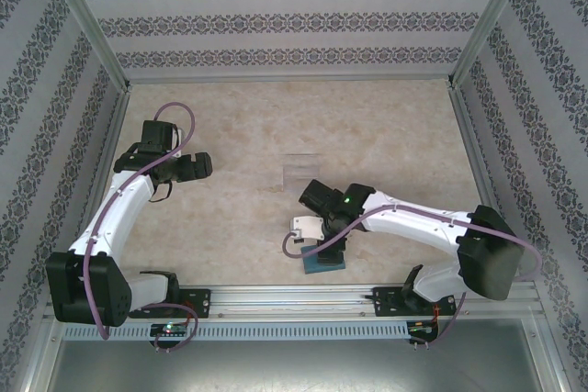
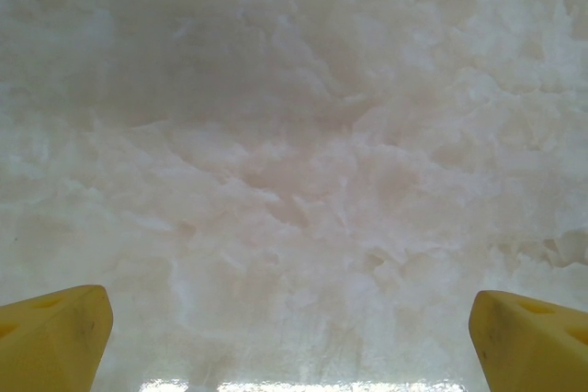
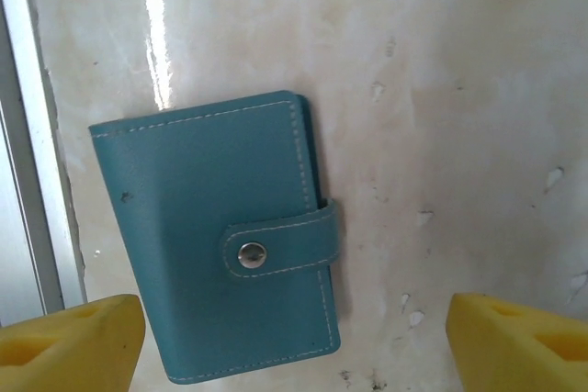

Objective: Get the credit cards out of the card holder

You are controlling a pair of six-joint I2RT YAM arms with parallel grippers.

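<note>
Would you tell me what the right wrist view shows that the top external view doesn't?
Right wrist: the card holder's strap snapped shut on its stud, between the right gripper's wide-apart yellow fingertips. Top external: the right gripper's white camera mount just beyond the card holder, a clear box farther out, the left gripper off to the left. Both: the closed teal card holder flat on the table by the near rail.

Card holder (image 3: 220, 245): teal-blue with pale stitching along its edges; teal strap with a silver snap (image 3: 250, 255). Worktop (image 1: 386, 126): mottled cream and beige, marble-like. Pads (image 3: 69, 341) of the right end effector (image 3: 294, 319) and left end effector (image 2: 294, 337): yellow. Walls (image 1: 294, 20): white, banded with dark grey floral ornament. Arms (image 1: 115, 213): white with black joints. Cables (image 1: 179, 115): purple.
</note>
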